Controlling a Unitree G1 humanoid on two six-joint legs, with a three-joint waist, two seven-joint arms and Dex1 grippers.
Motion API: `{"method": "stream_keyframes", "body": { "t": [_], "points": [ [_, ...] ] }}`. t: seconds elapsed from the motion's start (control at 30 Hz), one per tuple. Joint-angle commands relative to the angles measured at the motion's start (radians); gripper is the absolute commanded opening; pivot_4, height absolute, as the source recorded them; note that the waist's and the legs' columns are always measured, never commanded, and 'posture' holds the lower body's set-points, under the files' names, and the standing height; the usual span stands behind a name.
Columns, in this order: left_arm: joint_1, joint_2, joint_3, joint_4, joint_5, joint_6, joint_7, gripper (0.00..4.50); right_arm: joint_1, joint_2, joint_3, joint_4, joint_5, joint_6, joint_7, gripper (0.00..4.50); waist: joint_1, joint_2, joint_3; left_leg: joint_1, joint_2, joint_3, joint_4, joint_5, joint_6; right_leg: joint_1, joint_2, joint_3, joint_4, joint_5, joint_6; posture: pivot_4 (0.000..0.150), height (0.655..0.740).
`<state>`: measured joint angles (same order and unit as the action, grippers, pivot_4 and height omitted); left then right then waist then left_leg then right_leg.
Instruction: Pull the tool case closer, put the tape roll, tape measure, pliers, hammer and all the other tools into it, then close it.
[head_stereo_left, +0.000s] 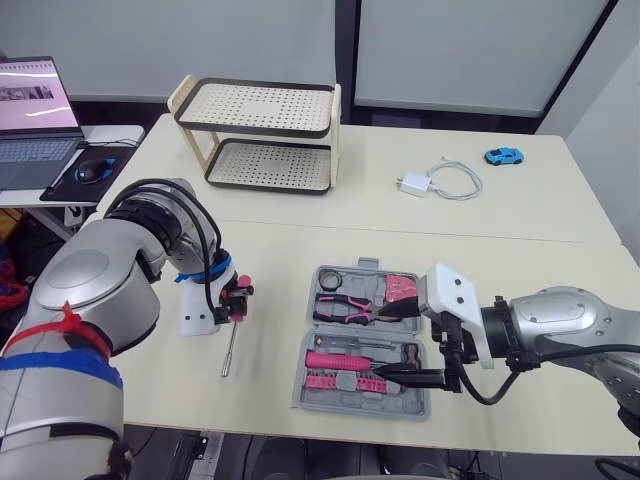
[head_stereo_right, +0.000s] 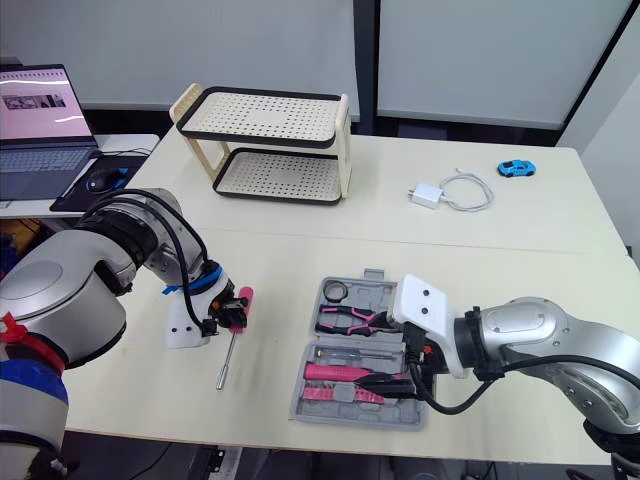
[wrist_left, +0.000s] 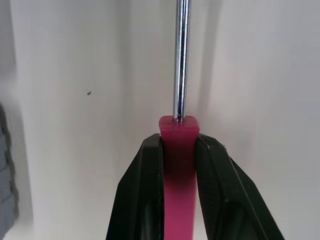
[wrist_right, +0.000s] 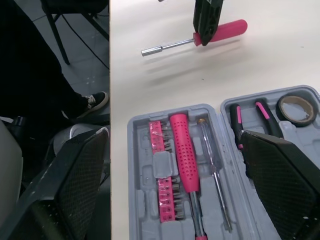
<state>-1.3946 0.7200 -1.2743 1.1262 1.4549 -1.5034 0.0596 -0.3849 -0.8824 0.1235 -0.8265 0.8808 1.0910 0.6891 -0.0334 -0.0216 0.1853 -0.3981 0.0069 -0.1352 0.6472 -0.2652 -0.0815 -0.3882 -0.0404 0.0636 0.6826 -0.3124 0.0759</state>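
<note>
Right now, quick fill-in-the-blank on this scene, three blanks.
1. The left gripper is shut on the ____ handle of the screwdriver.
2. The tool case lies ____ on the table.
3. In the case, the tape roll sits beside the ____.
Missing: pink; open; pliers.

A wide cream-coloured table stands before pale grey wall panels split by a dark vertical strip; to the left, a smaller white side table carries an open grey laptop
</note>
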Motion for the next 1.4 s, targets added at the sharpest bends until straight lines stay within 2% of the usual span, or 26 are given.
{"method": "stream_keyframes", "body": {
  "t": [0.03, 0.4, 0.6, 0.8, 1.0, 1.17, 1.23, 1.37, 1.4],
  "points": [
    [-0.018, 0.026, 0.066, 0.013, -0.076, -0.002, -0.09, 0.53, -0.007, 0.006, 0.007, -0.016, -0.03, -0.037, -0.005, 4.5, 0.0, 0.0, 0.0, 0.0, 0.0, 0.0, 0.0, 0.0, 0.0, 0.0, 0.0, 0.0, 0.0, 0.0, 0.0, 0.15, 0.735],
    [0.073, 0.111, 0.276, 0.097, -0.442, -0.026, -0.514, 0.53, -0.009, 0.012, 0.039, 0.001, -0.101, -0.072, 0.005, 4.5, -0.006, 0.0, 0.0, 0.0, 0.0, 0.0, 0.0, 0.0, 0.0, 0.0, 0.0, 0.0, 0.001, 0.0, 0.0, 0.15, 0.735],
    [0.173, 0.194, 0.343, 0.008, -0.597, -0.012, -0.691, 0.53, -0.015, 0.008, 0.051, 0.008, -0.128, -0.089, 0.029, 4.5, -0.018, 0.0, 0.0, 0.0, 0.0, -0.001, 0.001, 0.0, 0.0, 0.0, 0.0, 0.0, 0.002, 0.0, 0.0, 0.15, 0.735],
    [0.231, 0.237, 0.398, -0.085, -0.697, 0.062, -0.824, 0.53, -0.026, 0.01, 0.062, 0.021, -0.144, -0.093, 0.053, 4.5, -0.02, 0.0, 0.0, 0.001, 0.0, -0.001, 0.004, 0.0, 0.0, 0.0, 0.0, 0.0, 0.005, 0.0, 0.0, 0.15, 0.735],
    [0.361, 0.273, 0.477, -0.143, -0.916, 0.216, -1.006, 0.53, -0.043, 0.031, 0.073, 0.031, -0.153, -0.082, 0.051, 4.5, -0.033, 0.0, 0.0, 0.002, 0.001, -0.001, 0.004, 0.0, 0.0, 0.0, 0.001, 0.0, 0.008, 0.0, 0.0, 0.15, 0.735],
    [0.534, 0.329, 0.579, -0.318, -1.188, 0.449, -1.197, 0.53, -0.045, 0.039, 0.082, 0.034, -0.163, -0.081, 0.044, 4.5, -0.049, 0.0, 0.0, 0.002, 0.001, -0.001, 0.006, 0.0, 0.0, -0.001, 0.002, 0.0, 0.012, -0.001, -0.001, 0.15, 0.735],
    [0.643, 0.358, 0.652, -0.444, -1.334, 0.636, -1.261, 0.53, -0.046, 0.041, 0.085, 0.036, -0.165, -0.081, 0.041, 4.5, -0.051, 0.001, 0.0, 0.002, 0.002, -0.002, 0.007, 0.0, 0.0, -0.001, 0.002, 0.0, 0.014, -0.001, -0.002, 0.15, 0.735],
    [0.826, 0.411, 0.79, -0.696, -1.477, 0.957, -1.284, 0.53, -0.045, 0.043, 0.085, 0.034, -0.166, -0.08, 0.04, 4.5, -0.052, 0.001, 0.0, 0.004, 0.003, -0.002, 0.009, 0.0, 0.0, 0.0, 0.004, 0.001, 0.016, -0.001, -0.002, 0.15, 0.735],
    [0.881, 0.426, 0.828, -0.774, -1.524, 1.085, -1.278, 0.53, -0.045, 0.044, 0.085, 0.035, -0.167, -0.081, 0.039, 4.5, -0.052, 0.001, 0.0, 0.004, 0.003, -0.002, 0.009, 0.0, 0.001, 0.0, 0.004, 0.001, 0.016, -0.001, -0.002, 0.15, 0.735]
  ]
}}
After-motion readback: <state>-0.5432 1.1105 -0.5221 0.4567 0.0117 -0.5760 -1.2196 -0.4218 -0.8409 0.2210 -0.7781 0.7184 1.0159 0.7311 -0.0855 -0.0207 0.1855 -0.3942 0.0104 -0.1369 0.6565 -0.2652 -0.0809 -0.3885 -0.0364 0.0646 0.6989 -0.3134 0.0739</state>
